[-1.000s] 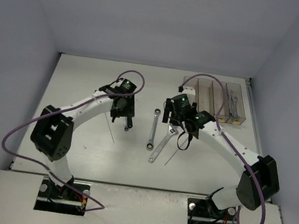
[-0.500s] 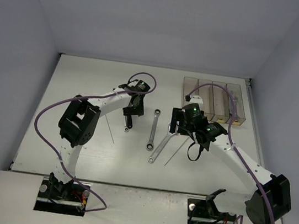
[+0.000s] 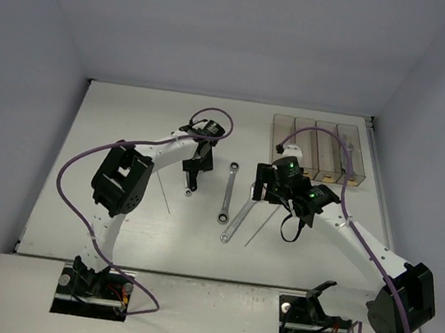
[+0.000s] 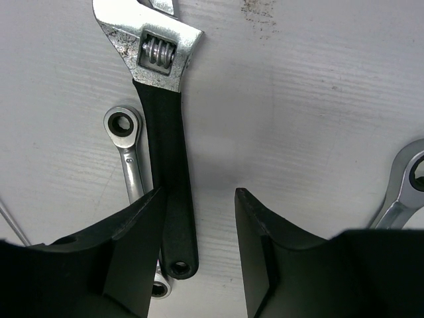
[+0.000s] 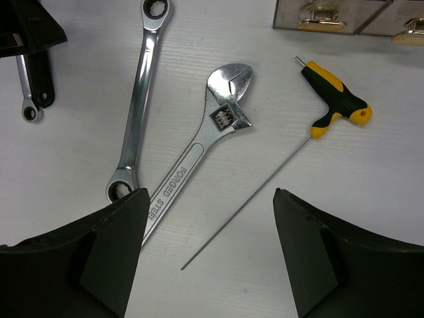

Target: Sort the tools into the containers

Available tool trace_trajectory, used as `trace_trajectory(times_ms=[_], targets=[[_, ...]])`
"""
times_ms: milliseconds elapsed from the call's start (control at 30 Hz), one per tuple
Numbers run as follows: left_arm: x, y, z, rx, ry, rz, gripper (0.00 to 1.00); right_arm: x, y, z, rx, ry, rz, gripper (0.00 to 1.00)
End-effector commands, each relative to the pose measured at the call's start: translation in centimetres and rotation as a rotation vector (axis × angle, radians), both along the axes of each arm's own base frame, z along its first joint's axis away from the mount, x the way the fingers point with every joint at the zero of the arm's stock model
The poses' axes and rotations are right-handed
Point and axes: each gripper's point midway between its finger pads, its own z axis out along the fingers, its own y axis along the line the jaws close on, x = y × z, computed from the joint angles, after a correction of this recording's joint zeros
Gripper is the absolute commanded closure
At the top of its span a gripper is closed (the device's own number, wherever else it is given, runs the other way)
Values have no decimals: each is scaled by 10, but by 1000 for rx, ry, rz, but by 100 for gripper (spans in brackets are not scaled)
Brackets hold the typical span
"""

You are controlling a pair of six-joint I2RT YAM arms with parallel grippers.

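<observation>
**Top view.** The left gripper hangs at centre frame over the black-handled spanner. Its arm has come down and moved a little to the right within the last second and has barely shifted in the last half. The right gripper has drawn back from the containers at upper right, uncovering all four bins. It now stands over the silver adjustable spanner, and the long ring wrench lies between the two arms. One silver tool appears to lie in the rightmost bin.

**Left wrist view.** The fingers are parted and hold nothing. The black-handled spanner runs from the top of the frame to the bottom, left of centre, with its handle just inside the left finger. A small ring wrench lies close against the handle's left side. The arm looks set for a pick, though the handle sits off-centre in the gap. The small wrench is close enough to be snagged along with it.

**Right wrist view.** The jaws are spread wide and empty. The silver adjustable spanner lies on a diagonal at centre and the long ring wrench is to its left. The T-handle driver is at the right, its thin rod reaching toward the lower middle. The fronts of the bins show at the top right edge. Both arms appear to have finished travelling and taken station over their next tools. These five tools are not yet sorted.
</observation>
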Motion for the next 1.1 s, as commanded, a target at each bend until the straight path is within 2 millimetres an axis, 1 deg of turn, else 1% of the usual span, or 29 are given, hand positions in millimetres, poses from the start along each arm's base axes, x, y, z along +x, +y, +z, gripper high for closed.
trace_trajectory(times_ms=[0, 167, 200, 333, 500, 767, 900, 967, 1067], targets=[[14, 11, 19, 5, -47, 51, 58, 4, 0, 9, 21, -35, 2, 27], [13, 12, 12, 6, -29, 48, 57, 4, 0, 7, 16, -31, 2, 27], [13, 13, 13, 6, -32, 52, 57, 4, 0, 6, 15, -29, 4, 27], [13, 16, 23, 8, -55, 55, 51, 5, 1, 6, 17, -29, 4, 27], [16, 20, 36, 16, -91, 64, 51, 6, 3, 6, 20, -26, 12, 27], [17, 23, 33, 10, -82, 78, 51, 5, 4, 6, 19, -27, 16, 27], [19, 19, 21, -7, -49, 72, 51, 3, 3, 3, 21, -22, 14, 27], [19, 17, 19, -15, -44, 70, 52, 2, 2, 2, 21, -21, 13, 27], [20, 15, 28, -18, -67, 74, 55, 1, 2, 1, 21, -17, 14, 27]])
